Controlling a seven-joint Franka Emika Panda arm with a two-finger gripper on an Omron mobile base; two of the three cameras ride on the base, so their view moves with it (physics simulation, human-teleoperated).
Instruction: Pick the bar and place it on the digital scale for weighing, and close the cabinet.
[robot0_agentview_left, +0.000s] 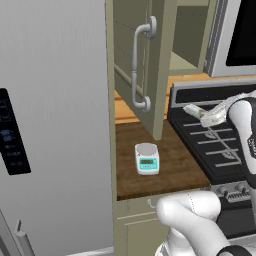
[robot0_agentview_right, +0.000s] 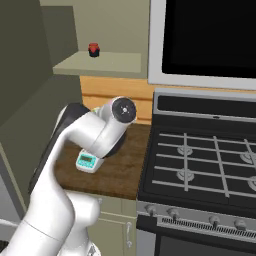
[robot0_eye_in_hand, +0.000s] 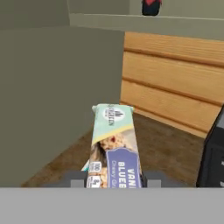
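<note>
Two task steps remain: in the left base view the gripper (robot0_agentview_left: 204, 116) carries the bar (robot0_agentview_left: 194, 110) above the stove (robot0_agentview_left: 220, 150), well right of the digital scale (robot0_agentview_left: 147, 158), and the cabinet (robot0_agentview_left: 145, 65) door hangs open. From the right base view, the arm hides the back part of the scale. In the hand view the jaws clamp the bar's near end; its free end could tip off the plate or snag the door.

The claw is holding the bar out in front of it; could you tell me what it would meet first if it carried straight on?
Probably the grey-green side panel, bar tip first; depth is unclear.
</note>
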